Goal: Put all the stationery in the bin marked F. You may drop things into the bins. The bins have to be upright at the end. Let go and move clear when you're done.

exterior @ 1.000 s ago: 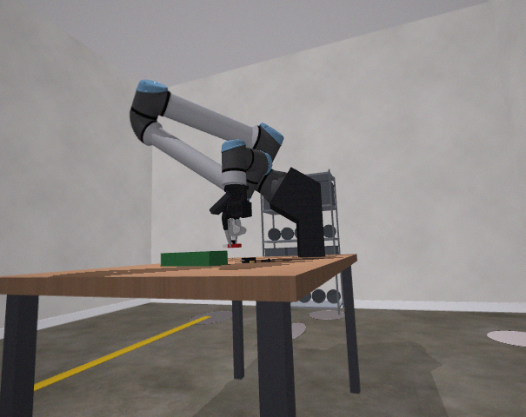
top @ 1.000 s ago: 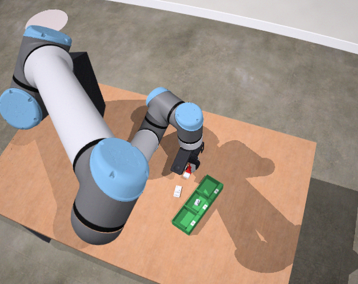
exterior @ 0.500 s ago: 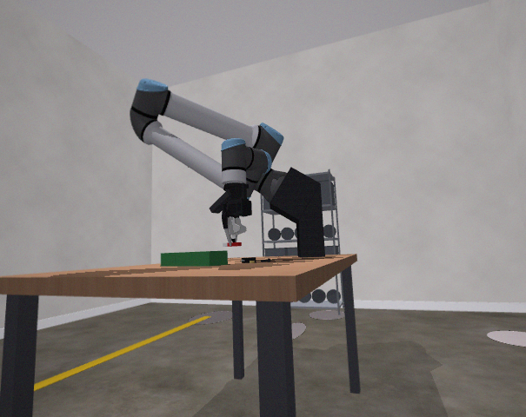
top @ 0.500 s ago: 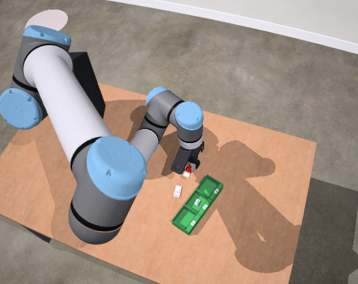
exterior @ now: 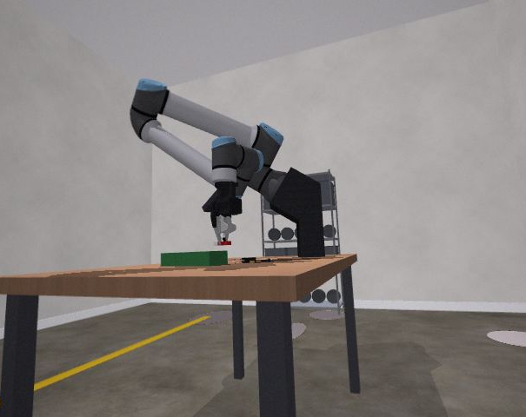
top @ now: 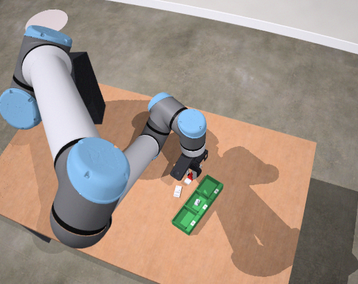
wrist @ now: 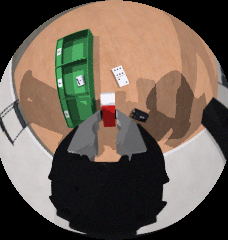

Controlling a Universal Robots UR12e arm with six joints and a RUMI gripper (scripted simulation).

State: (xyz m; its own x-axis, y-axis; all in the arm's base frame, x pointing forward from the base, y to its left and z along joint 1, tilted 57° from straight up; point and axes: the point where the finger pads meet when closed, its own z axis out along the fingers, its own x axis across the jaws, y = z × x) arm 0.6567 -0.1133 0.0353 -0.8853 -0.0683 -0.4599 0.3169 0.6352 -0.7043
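Note:
My gripper (top: 190,176) (exterior: 222,240) (wrist: 109,110) is shut on a small red and white block, an eraser-like piece (top: 188,179) (exterior: 223,242) (wrist: 108,111). It holds the piece above the table, just beside the far end of the green three-compartment bin row (top: 184,226) (exterior: 193,258) (wrist: 59,80). The middle compartment holds a small white object (top: 197,202) (wrist: 79,79). A white domino-like tile with dots (top: 177,191) (wrist: 120,76) lies flat on the table beside the bins. A small black object (wrist: 139,115) lies on the table near my fingers.
The wooden table (top: 264,171) (exterior: 163,280) carries the arm's black base block (top: 87,85) (exterior: 305,215) at the back. A thin dark object (exterior: 254,259) lies on the table near the bins. A metal shelf with balls (exterior: 330,224) stands behind the table.

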